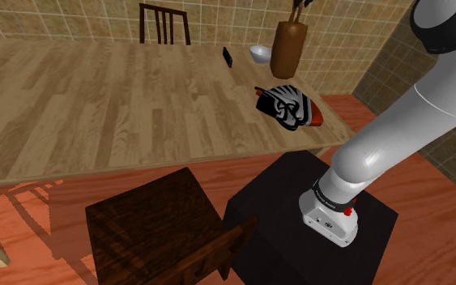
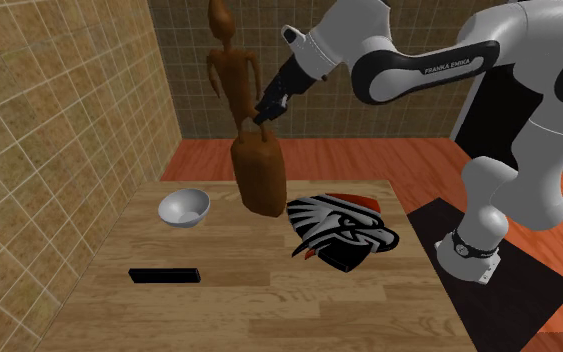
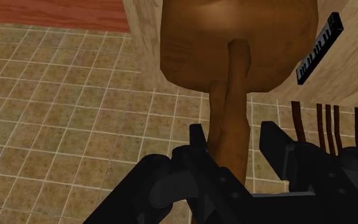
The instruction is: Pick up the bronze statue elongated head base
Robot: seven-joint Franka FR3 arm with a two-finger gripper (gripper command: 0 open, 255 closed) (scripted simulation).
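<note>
Item one: my end effector [image 3: 231,137], fingers spread either side of the thin upper figure of the brown statue [image 2: 257,175], with no clamping contact that I can see. The statue stands upright on its broad base near one end of the wooden tabletop [image 2: 269,310]. Just beside it: a black, white and red patterned piece [image 2: 341,235]; a white bowl [image 2: 184,207]. Farther off: a flat black bar [image 2: 165,274]; a dark chair [image 1: 163,23].

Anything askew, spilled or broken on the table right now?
Nothing stands out. The statue stands on its base; its slight slant matches the wall corner's, so that is the camera. The bowl sits upright, the black bar lies flat, and the tool is at the statue's legs.
</note>
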